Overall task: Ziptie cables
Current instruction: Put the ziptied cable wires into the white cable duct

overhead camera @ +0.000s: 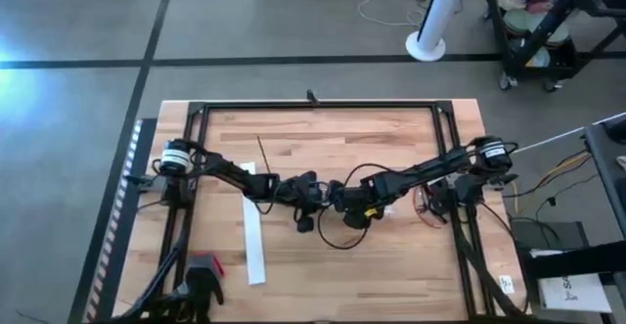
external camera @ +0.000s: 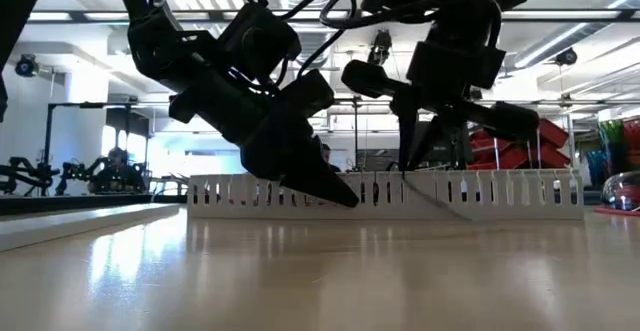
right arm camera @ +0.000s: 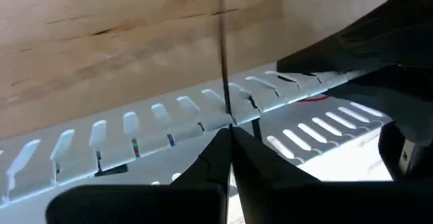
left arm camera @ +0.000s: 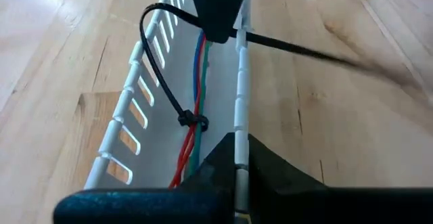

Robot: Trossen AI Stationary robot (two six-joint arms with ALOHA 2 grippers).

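— Grippers first: how many are working?

— Two, both meeting mid-table. The left gripper [left arm camera: 238, 160] is pinched narrow on the near wall of the slotted tray [left arm camera: 128, 116], its arm reaching in low from the table's left side. The right gripper [right arm camera: 229, 139] comes in from the other side, tilted down, its fingers closed tight on the thin tail of the zip tie [left arm camera: 157, 61].

— One tie only?

— One that I can see, black. Its loop arches up over the tray and its head sits down on the cables [left arm camera: 200, 82]. The tail runs out past the near wall and across the wooden table [left arm camera: 61, 68].

— And the cables?

— They lie inside the tray, along its channel between the two slotted walls. I count three colours: red, blue and green, bunched together where the loop meets them. I cannot tell whether more hide beneath.

— Anything else in the tray?

— Just those wires and the tie's loop.
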